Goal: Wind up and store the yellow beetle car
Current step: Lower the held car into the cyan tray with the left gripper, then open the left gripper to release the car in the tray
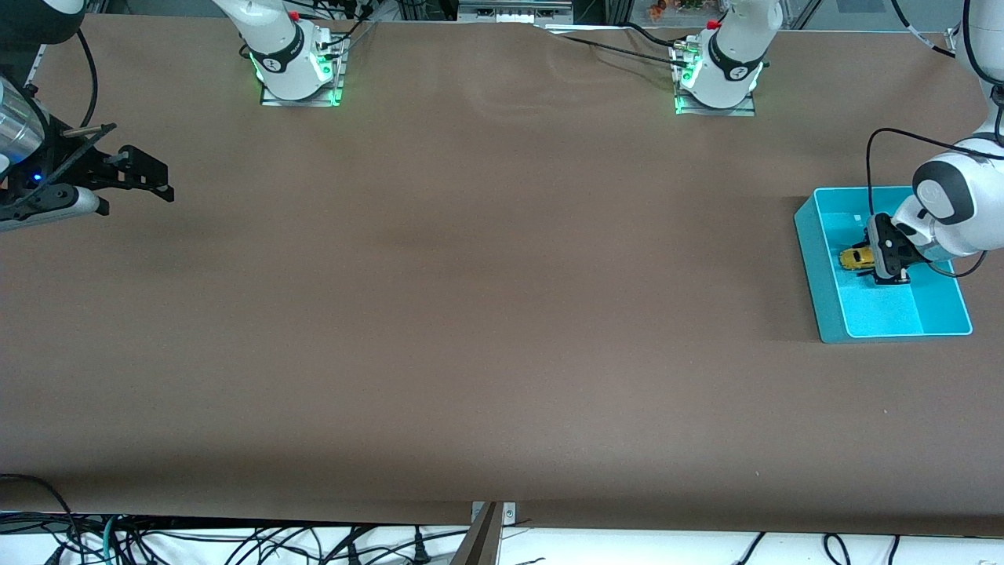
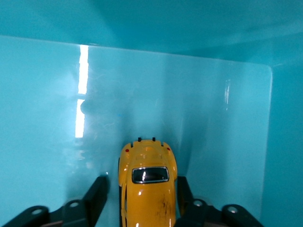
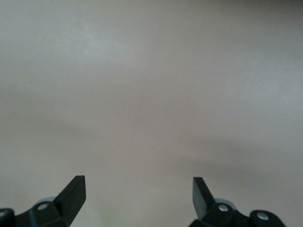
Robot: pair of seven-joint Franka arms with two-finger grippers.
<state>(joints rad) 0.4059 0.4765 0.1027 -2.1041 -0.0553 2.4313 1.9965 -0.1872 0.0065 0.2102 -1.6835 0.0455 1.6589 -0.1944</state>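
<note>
The task looks close to its end. The yellow beetle car (image 1: 856, 257) is already inside the teal bin (image 1: 831, 314), which sits on the counter (image 1: 471, 314) at the left arm's end, so the storing step is nearly complete; whether the car was wound cannot be read from these views. What seems left is to let go, if that is not yet finished, and lift the left arm out of the bin.

In the left wrist view the car (image 2: 147, 187) lies between the fingers (image 2: 94, 198) of the left gripper (image 2: 140, 201), low against the bin's floor. The fingers stand only a little wider than the car's body: one appears to press its side, while a thin gap shows at the other, so the grip looks loose or just opening, and I cannot say for certain which.

The right gripper (image 1: 145, 176) waits over bare counter at the right arm's end, spread wide and holding nothing.
</note>
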